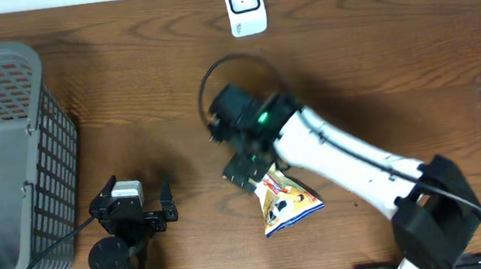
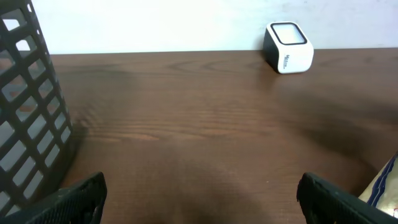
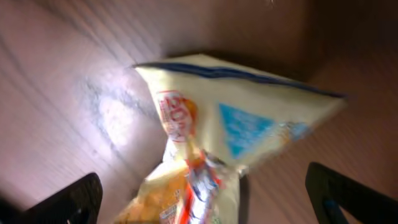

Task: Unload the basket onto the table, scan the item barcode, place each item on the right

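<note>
While snack bag [image 1: 288,204] lies on tabletop [image 1: 397,60] near centre, well apart from scanner [image 1: 244,4], right gripper [image 1: 249,168] jaws stand wide apart, above bag, not clamped; left gripper [image 2: 199,202] jaws wide apart, empty.

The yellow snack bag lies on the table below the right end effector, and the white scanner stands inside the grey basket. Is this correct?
Not quite. The white scanner stands on the table at its far edge, well outside the grey basket, as the overhead view shows. The yellow snack bag does lie on the table below the right end effector.
</note>
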Robot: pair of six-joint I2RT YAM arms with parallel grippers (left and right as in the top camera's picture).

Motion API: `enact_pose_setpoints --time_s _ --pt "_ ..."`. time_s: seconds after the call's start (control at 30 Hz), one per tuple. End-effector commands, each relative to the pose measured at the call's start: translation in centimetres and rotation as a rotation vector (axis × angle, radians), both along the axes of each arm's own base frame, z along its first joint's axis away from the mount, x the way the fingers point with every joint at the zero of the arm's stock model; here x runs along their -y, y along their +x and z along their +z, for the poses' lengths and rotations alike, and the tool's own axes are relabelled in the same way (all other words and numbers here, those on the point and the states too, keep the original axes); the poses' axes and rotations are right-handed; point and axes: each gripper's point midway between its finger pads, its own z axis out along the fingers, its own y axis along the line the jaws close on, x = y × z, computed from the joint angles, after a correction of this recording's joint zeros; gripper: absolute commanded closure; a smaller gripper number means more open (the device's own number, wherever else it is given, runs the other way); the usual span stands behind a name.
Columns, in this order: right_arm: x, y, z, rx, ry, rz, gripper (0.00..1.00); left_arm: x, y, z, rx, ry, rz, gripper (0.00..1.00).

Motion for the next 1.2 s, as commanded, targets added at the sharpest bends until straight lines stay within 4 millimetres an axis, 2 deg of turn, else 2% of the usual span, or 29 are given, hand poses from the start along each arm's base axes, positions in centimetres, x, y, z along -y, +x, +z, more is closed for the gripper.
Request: enact_pose_setpoints --time_s 0.0,0.17,0.33,0.5,0.57,0.63,0.67,0.73,0.77,0.8,0.87,0.97,1.0,1.07,1.17 --pt "0.3 0.5 -1.4 0.171 -0.119 0.029 0.01 0.0 -0.2 -1.2 -0.037 -0.003 -0.001 0.02" --pt "-0.4 1.4 -2.8 0.349 -0.157 0.054 0.01 0.0 -0.2 -1.2 -0.037 -0.003 -0.001 0.02" --pt "-0.9 1.7 -5.4 0.407 -0.137 0.170 0.01 0.0 -0.2 -1.2 -0.037 -0.003 -0.001 0.02" --pt "-1.3 3.0 -5.7 0.514 -0.132 0.217 0.01 0.0 -0.2 -1.2 -0.037 -0.003 -0.001 0.02" --pt "-1.5 3.3 -5.9 0.533 -0.127 0.229 0.04 0.0 -0.2 -1.2 -0.037 -0.003 -0.001 0.02" --pt "-1.5 3.3 -6.2 0.533 -0.129 0.233 0.18 0.0 -0.2 -1.2 -0.037 -0.003 -0.001 0.02" --pt "-1.5 3.3 -6.5 0.527 -0.135 0.235 0.36 0.0 -0.2 -1.2 -0.037 -0.003 -0.001 0.02" --pt "-1.4 3.2 -7.1 0.516 -0.145 0.234 0.82 0.0 -0.2 -1.2 -0.037 -0.003 -0.001 0.02" --pt "-1.4 3.2 -7.4 0.513 -0.144 0.226 0.95 0.0 -0.2 -1.2 -0.037 -0.003 -0.001 0.02" --pt "-1.4 3.2 -7.7 0.509 -0.141 0.210 0.99 0.0 -0.2 -1.2 -0.037 -0.003 -0.001 0.02" --pt "-1.6 3.2 -7.7 0.504 -0.113 0.164 0.99 0.0 -0.2 -1.2 -0.037 -0.003 -0.001 0.02" --pt "-3.6 2.6 -6.4 0.437 0.012 0.142 0.99 0.0 -0.2 -1.2 -0.037 -0.003 -0.001 0.02" --pt "-4.4 2.3 -5.6 0.406 0.066 0.151 0.99 0.0 -0.2 -1.2 -0.037 -0.003 -0.001 0.02" --pt "-6.0 2.0 -2.8 0.352 0.184 0.165 0.99 0.0 -0.2 -1.2 -0.037 -0.003 -0.001 0.02" --pt "-6.5 2.1 1.1 0.322 0.283 0.165 0.99 0.0 -0.2 -1.2 -0.037 -0.003 -0.001 0.02"
